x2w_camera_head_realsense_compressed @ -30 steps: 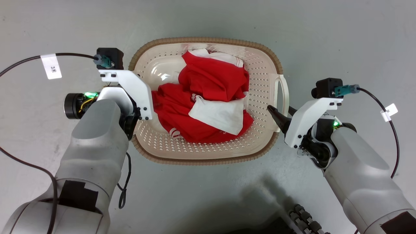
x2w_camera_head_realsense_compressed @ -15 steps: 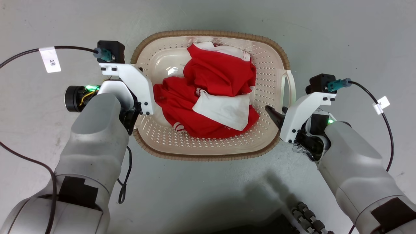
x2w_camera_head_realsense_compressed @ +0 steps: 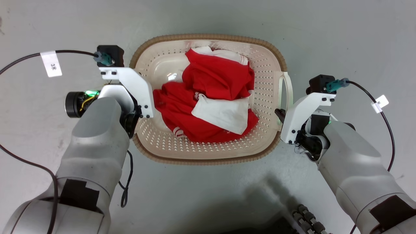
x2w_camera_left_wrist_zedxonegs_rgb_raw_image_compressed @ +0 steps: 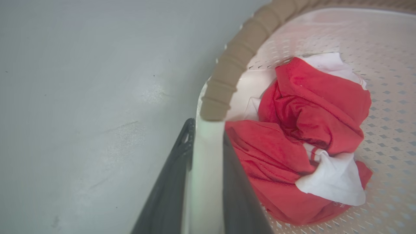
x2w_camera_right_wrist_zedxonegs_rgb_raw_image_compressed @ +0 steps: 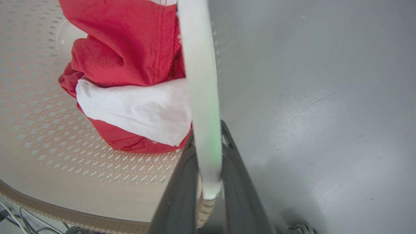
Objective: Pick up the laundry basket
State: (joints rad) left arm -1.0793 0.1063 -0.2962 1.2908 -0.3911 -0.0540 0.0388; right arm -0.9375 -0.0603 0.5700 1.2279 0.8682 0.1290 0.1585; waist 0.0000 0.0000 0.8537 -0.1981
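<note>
The laundry basket [x2w_camera_head_realsense_compressed: 264, 78] is cream with perforated walls and a brown woven-look rim [x2w_camera_left_wrist_zedxonegs_rgb_raw_image_compressed: 234, 61], and it sits between my two arms in the head view. Red and white clothes [x2w_camera_head_realsense_compressed: 214, 97] lie bunched inside it. My left gripper [x2w_camera_left_wrist_zedxonegs_rgb_raw_image_compressed: 208, 128] is shut on the white left handle [x2w_camera_left_wrist_zedxonegs_rgb_raw_image_compressed: 205, 175], one dark finger on each side. My right gripper [x2w_camera_right_wrist_zedxonegs_rgb_raw_image_compressed: 208, 130] is shut on the white right handle [x2w_camera_right_wrist_zedxonegs_rgb_raw_image_compressed: 200, 81]. In the head view one dark fingertip [x2w_camera_head_realsense_compressed: 279, 113] shows beside that handle [x2w_camera_head_realsense_compressed: 286, 92]. I cannot tell whether the basket is off the floor.
Grey floor [x2w_camera_head_realsense_compressed: 341, 39] surrounds the basket. Black cables with white tags loop beside each wrist, one at the left [x2w_camera_head_realsense_compressed: 50, 65] and one at the right [x2w_camera_head_realsense_compressed: 380, 102]. A dark ribbed part of my base [x2w_camera_head_realsense_compressed: 305, 219] and its shadow lie at the bottom edge.
My right gripper's fingers closed on the right handle, so less of them shows in the head view. The basket sits slightly higher and further right in the picture. The left arm barely moved.
</note>
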